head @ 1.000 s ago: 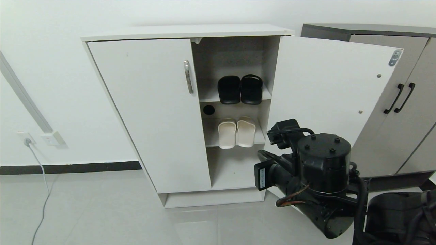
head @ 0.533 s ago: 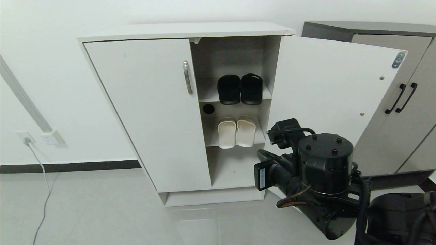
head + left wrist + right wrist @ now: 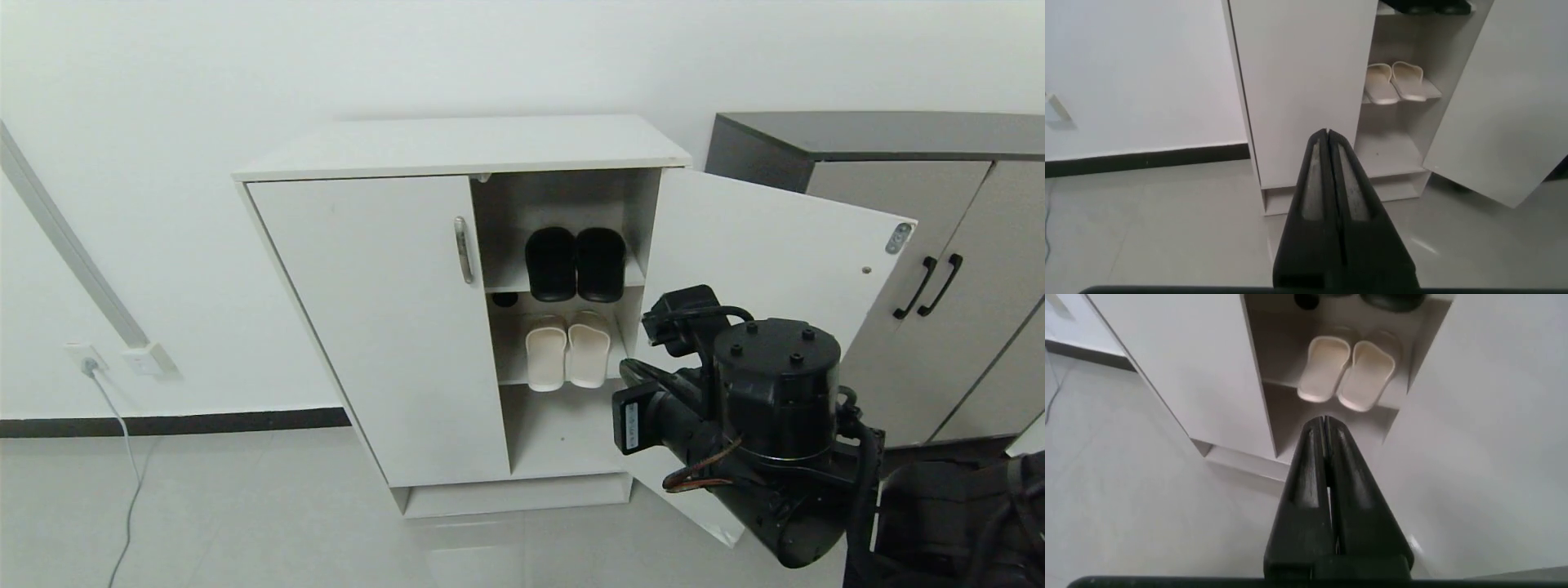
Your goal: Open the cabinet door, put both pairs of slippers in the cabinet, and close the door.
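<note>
The white cabinet [image 3: 457,147] has its left door [image 3: 367,310] closed and its right door [image 3: 759,261] swung open. Black slippers [image 3: 575,263] sit side by side on the upper shelf. White slippers [image 3: 567,349] sit on the shelf below. My right arm [image 3: 775,392] hangs in front of the open door's lower part. My right gripper [image 3: 1324,420] is shut and holds nothing; it points at the white slippers [image 3: 1346,366] from a distance. My left gripper [image 3: 1327,135] is shut with nothing in it, facing the closed door, with the white slippers [image 3: 1400,82] off to one side.
A grey cabinet [image 3: 939,245] with black handles stands right behind the open door. On the wall to the left is a socket [image 3: 86,359] with a cable running down to the tiled floor [image 3: 245,506]. The floor before the cabinet is bare.
The head camera has shifted, so the cabinet sits lower and smaller in the picture. Slippers stay on their shelves and the right arm keeps its pose.
</note>
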### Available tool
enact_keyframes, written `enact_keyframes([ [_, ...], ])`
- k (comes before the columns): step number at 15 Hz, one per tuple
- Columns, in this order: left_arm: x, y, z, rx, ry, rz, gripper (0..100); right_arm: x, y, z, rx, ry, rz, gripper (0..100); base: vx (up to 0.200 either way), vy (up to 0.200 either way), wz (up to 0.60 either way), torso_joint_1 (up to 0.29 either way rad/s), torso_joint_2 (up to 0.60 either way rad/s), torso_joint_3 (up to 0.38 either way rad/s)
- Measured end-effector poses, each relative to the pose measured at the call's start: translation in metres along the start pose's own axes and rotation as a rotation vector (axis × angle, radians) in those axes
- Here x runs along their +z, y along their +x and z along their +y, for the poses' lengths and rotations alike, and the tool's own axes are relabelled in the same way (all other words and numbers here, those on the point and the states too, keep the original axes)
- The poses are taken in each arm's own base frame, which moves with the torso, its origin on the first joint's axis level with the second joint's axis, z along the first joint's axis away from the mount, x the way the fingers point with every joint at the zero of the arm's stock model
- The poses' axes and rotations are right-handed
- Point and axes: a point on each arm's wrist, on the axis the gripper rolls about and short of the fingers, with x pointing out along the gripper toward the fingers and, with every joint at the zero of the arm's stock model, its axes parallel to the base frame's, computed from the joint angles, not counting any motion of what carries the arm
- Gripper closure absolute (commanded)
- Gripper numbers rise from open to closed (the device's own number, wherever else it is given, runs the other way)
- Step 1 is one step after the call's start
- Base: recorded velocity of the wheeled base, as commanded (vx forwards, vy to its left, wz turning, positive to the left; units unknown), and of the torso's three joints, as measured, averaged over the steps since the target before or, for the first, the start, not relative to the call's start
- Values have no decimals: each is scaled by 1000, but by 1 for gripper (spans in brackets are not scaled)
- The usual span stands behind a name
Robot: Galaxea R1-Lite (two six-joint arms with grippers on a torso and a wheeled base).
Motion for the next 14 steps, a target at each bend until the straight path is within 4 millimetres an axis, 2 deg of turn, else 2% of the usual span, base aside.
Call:
enact_keyframes([
  [6,0,0,0,1,0,0,100,0,1,-2,-6,0,1,100,0,0,0,150,-473,-327],
  [14,0,0,0,0,0,0,100,-2,1,-2,-6,-11,9,100,0,0,0,199,-514,-319],
])
